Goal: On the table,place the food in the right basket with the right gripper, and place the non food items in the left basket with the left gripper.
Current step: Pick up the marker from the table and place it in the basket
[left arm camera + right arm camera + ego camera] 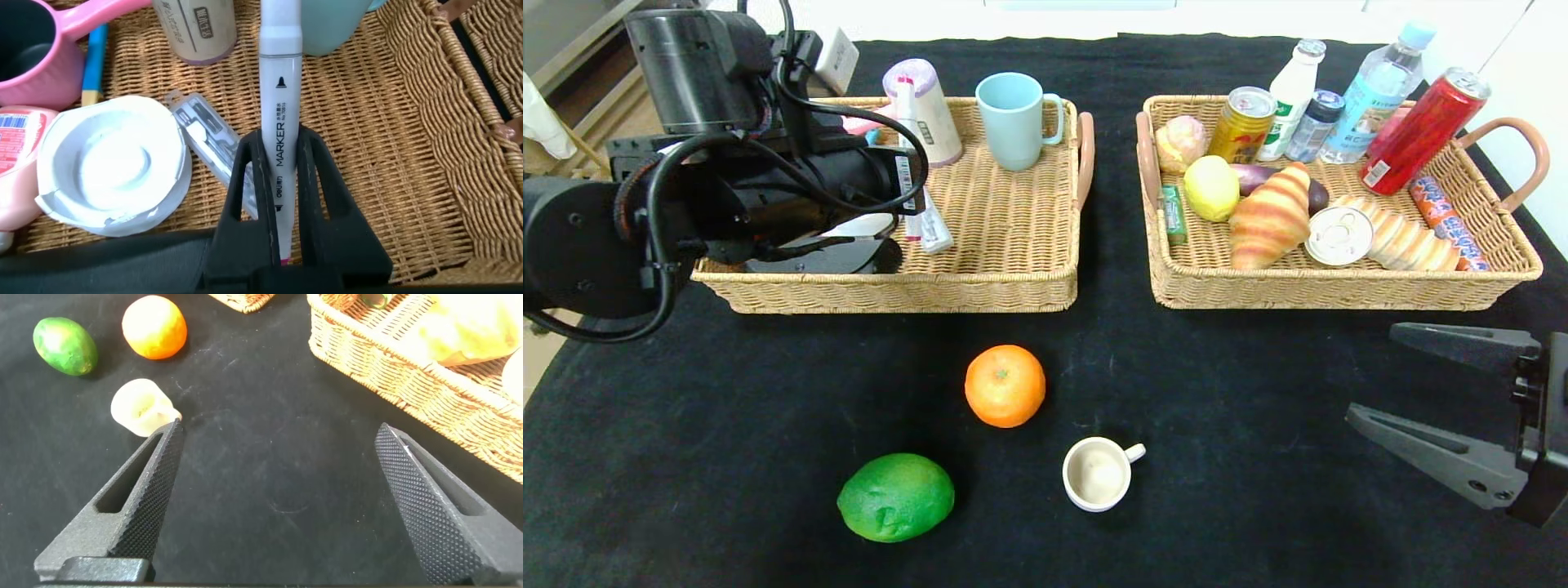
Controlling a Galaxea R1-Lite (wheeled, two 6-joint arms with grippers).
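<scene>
While the left hand (pixel 282 204) pinches a marker (pixel 279 98) over the left basket (pixel 1013 269), the right hand (pixel 278 506) hangs spread above the worktop (pixel 1217 457).

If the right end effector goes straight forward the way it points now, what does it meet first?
Probably the right basket's front side, ahead of the open right end effector; the orange lies off to the left. Depth is uncertain.

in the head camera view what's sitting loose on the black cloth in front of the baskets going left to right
Green lime → orange → small white cup, then the right gripper with its jaws open, holding nothing.
</scene>
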